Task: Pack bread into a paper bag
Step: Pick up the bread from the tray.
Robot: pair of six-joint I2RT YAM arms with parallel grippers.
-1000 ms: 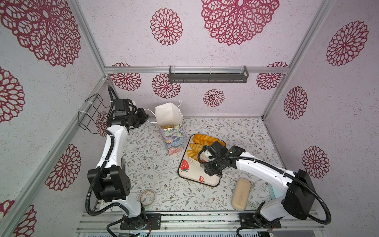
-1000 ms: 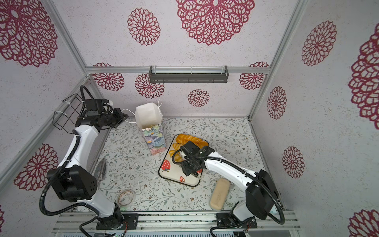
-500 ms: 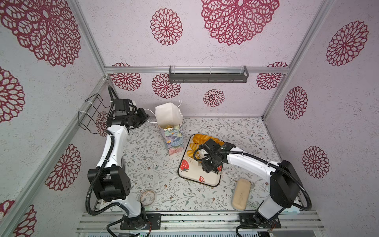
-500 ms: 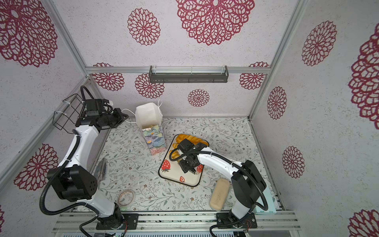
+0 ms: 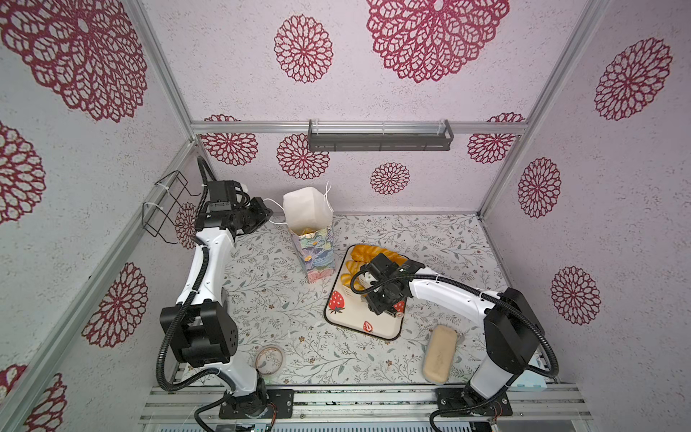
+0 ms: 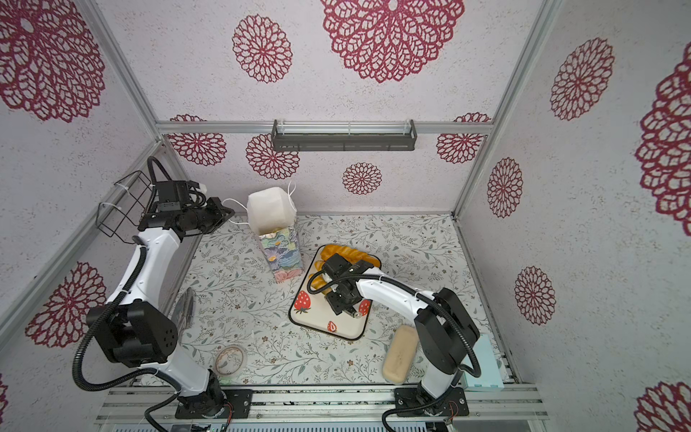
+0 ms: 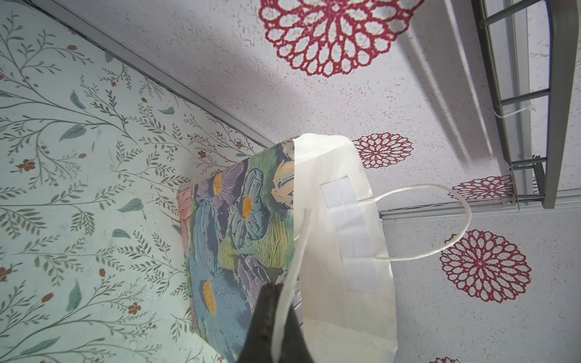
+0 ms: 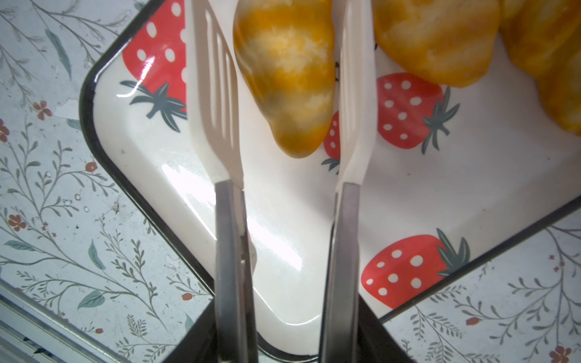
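The paper bag (image 5: 316,247) (image 6: 280,250) (image 7: 239,235) stands upright at the back of the table, mouth open, with something golden just showing inside. My left gripper (image 5: 267,213) (image 6: 229,214) (image 7: 276,292) is shut on its white cord handle (image 7: 292,267), holding that side. Several pieces of golden bread (image 5: 368,252) (image 6: 347,254) lie on the far half of a strawberry tray (image 5: 359,318) (image 6: 321,323) (image 8: 314,220). My right gripper (image 5: 379,299) (image 6: 342,299) (image 8: 286,342) holds white-tipped tongs (image 8: 220,110) low over the tray. Their blades straddle a croissant (image 8: 286,78): one touches it, the other stands slightly off. More bread (image 8: 440,41) lies beside it.
A pale beige block (image 5: 440,353) (image 6: 400,353) lies near the front right. A round disc (image 5: 270,360) sits by the left arm's base. A wire basket (image 5: 164,209) hangs on the left wall, a dark shelf (image 5: 379,136) on the back wall. A light blue box (image 6: 482,366) is at the front right corner.
My right arm has swung the tongs across the tray toward the bread, and the blades have drawn closer around the croissant. The left arm and the bag have not moved.
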